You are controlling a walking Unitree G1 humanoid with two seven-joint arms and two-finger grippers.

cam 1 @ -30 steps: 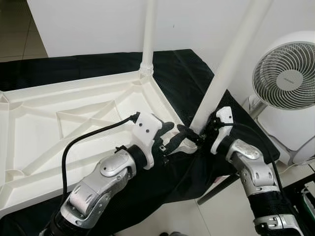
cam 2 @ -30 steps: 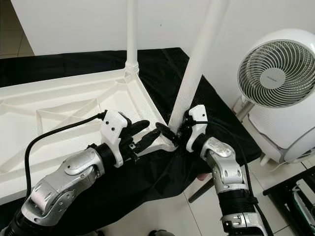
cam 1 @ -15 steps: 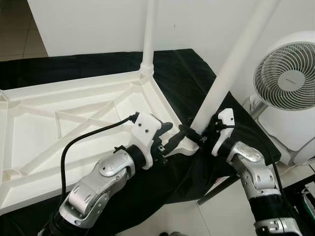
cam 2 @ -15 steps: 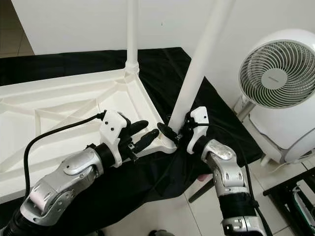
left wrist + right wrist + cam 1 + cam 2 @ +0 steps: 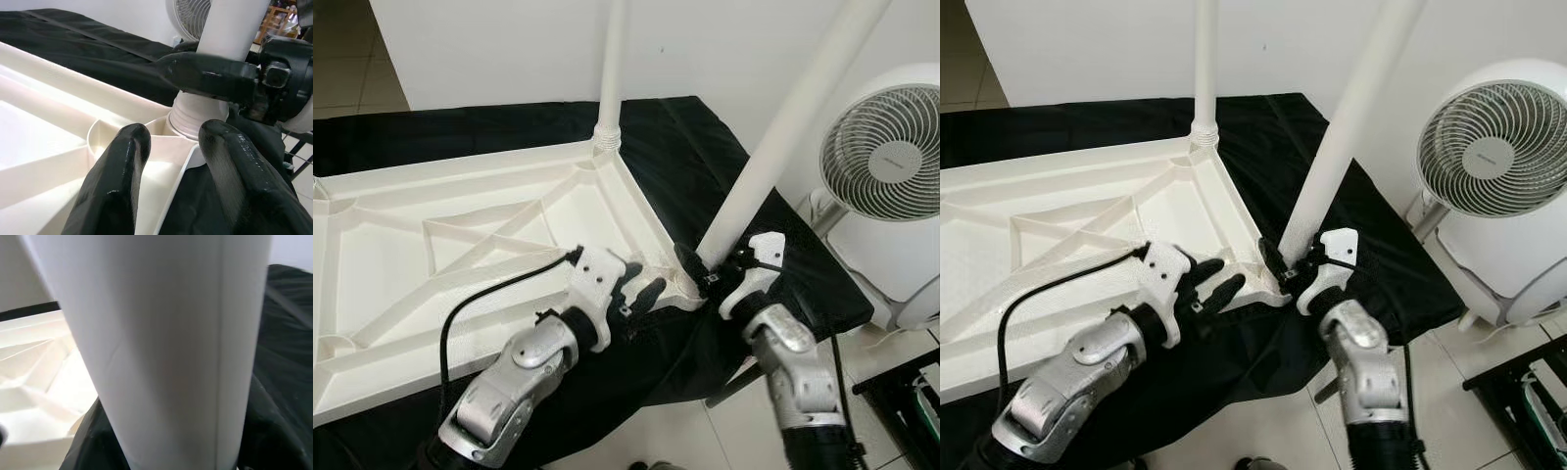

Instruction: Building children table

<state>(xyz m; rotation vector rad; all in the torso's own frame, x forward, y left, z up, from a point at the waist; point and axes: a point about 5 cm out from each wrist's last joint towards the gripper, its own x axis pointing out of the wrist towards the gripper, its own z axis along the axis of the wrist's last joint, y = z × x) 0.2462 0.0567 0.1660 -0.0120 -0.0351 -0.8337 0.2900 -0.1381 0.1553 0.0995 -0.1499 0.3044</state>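
A: Leg (image 5: 783, 127) first. Seated where?

B: Bottom end in the near right corner socket (image 5: 161, 134) of the upturned table top (image 5: 431, 264), ribbed collar (image 5: 195, 117) showing just above the socket, so probably not fully home. Table top lying underside up on the black cloth (image 5: 705, 147), with a second leg (image 5: 610, 69) standing upright in the far corner.

A: Pointing which way?

B: Long axis running from the socket up and away toward the robot's right, clearly tilted, unlike the far one. Top end out of frame.

A: Hands?

B: Right gripper (image 5: 705, 276) clamped round the leg just above the collar, one black finger (image 5: 210, 76) wrapped across its front. Left gripper (image 5: 641, 291) spread, holding nothing, fingers (image 5: 117, 186) over the table's corner rim, one to each side of the edge.

A: Handling?

B: Looks like hollow white plastic: light, stiff, smooth enough to slip when twisted. Long lever too, so best held low near the collar, as now, and brought upright before pressing or turning — otherwise likely to bind. Worth bracing the light top at the corner.
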